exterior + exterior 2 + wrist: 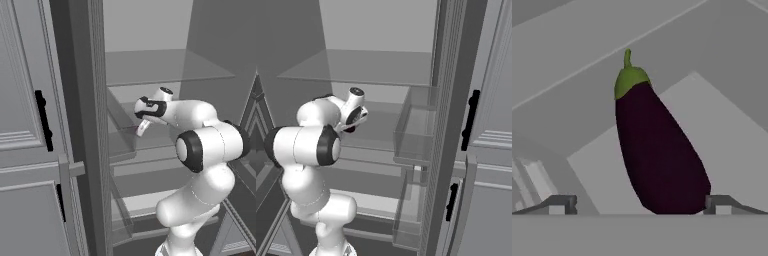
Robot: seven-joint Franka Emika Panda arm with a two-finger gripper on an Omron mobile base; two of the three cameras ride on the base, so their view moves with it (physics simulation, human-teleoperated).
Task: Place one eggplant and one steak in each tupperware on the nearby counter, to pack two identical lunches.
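A glossy dark-purple eggplant [659, 155] with a green cap lies on a grey refrigerator shelf [722, 125], stem end pointing away from the hand. My gripper [642, 206] is open, and the eggplant's rounded end sits between the two dark fingertips [562, 204]. It lies closer to the right tip than the left. In the base views the arm reaches into the open refrigerator, with the gripper [142, 127] [352, 125] low over a middle shelf. The steak, the tupperware and the counter are out of view.
Glass shelves [165, 67] [356, 67] span the refrigerator above and below the hand. Clear door bins [416, 135] hang on the open door to the right. Grey cabinet fronts with black handles [44, 120] [471, 120] flank the opening.
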